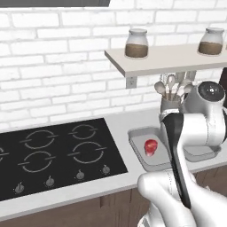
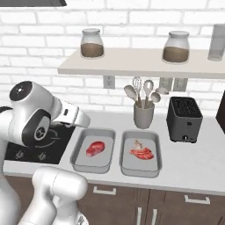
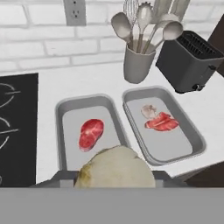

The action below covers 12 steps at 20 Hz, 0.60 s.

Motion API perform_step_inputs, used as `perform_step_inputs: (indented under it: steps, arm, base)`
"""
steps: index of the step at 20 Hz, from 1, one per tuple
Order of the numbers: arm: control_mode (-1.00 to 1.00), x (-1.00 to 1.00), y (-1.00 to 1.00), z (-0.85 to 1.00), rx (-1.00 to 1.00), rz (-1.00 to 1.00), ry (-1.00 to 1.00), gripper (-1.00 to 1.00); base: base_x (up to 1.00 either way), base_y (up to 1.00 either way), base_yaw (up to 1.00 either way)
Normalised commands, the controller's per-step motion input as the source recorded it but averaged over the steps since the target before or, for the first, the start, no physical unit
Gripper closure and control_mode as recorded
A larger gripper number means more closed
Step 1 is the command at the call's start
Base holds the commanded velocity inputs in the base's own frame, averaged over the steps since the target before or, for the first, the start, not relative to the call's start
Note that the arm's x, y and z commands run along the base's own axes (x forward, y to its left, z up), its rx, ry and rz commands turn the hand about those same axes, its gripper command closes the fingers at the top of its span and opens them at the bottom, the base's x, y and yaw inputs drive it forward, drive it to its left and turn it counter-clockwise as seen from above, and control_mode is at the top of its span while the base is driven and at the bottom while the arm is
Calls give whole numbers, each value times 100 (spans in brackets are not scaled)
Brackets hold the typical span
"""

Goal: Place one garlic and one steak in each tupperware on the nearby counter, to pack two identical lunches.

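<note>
Two grey tupperware trays sit side by side on the worktop [image 2: 189, 173], between the black hob [image 1: 53, 155] and the toaster [image 2: 184, 118]. The left tray [image 2: 77, 151] has one red steak [image 2: 95, 148] in it. The right tray [image 2: 157, 154] has the other steak [image 2: 142, 154] with a whitish-pink garlic [image 2: 138, 143] touching its far side.

The tan garlic [image 3: 116, 168] fills the bottom of the hand view, sitting right where the tool [image 3: 114, 180] is — it looks pinched between the fingers, held wide apart on it, above the near end of the left tray. The fingertips themselves are mostly hidden behind the lump.

From the left base camera the arm blocks a lot — the right tray is almost fully covered and only a corner shows. A grey utensil holder [image 2: 143, 115] stands behind the trays.
</note>
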Motion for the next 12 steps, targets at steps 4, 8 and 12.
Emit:
perform_step_inputs:
  steps: [4,8,12]
  arm:
    - [-100,22,0,-100,1,0,25,100]
    - [-100,6,-12,-53,0,0,13,100]
    - [-100,9,-20,-49,0,-1,13,100]
  base:
    - [0,0,0]
    - [0,0,0]
    - [0,0,0]
